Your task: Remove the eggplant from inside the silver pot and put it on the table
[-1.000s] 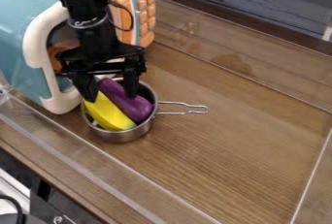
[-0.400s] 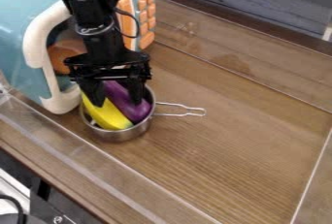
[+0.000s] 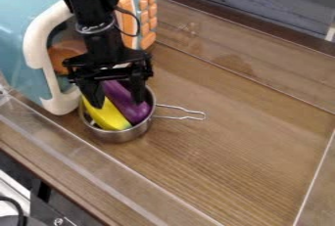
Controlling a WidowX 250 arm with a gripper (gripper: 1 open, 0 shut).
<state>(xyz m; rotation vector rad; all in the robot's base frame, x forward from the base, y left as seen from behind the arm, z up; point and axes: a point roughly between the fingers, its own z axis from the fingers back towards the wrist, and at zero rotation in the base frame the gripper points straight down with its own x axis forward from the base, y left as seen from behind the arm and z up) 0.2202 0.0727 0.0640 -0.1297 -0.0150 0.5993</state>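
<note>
- Closest to us, we see the wood-grain table (image 3: 236,161), with its clear raised edge running past the near side of the pot.
- On the table we find the silver pot (image 3: 118,135), upright, its thin wire handle (image 3: 181,113) reaching out to the right side of our view.
- Inside the pot we see the yellow banana-shaped toy (image 3: 108,117), lying at a slant on the left side of our view.
- Right beside it, also in the pot, we find the eggplant (image 3: 128,104), glossy purple and slanted much the same way, its upper end partly hidden from us by the gripper.
- Over the pot we have the black gripper (image 3: 114,91), pointing down with its fingers spread apart above the two toys; we cannot tell whether it touches either one.
- Behind the pot and arm we see the teal and cream toy microwave (image 3: 26,49), with its orange keypad panel (image 3: 148,20).
- Farthest away, we see a grey plank surface (image 3: 268,3) beyond the table.
</note>
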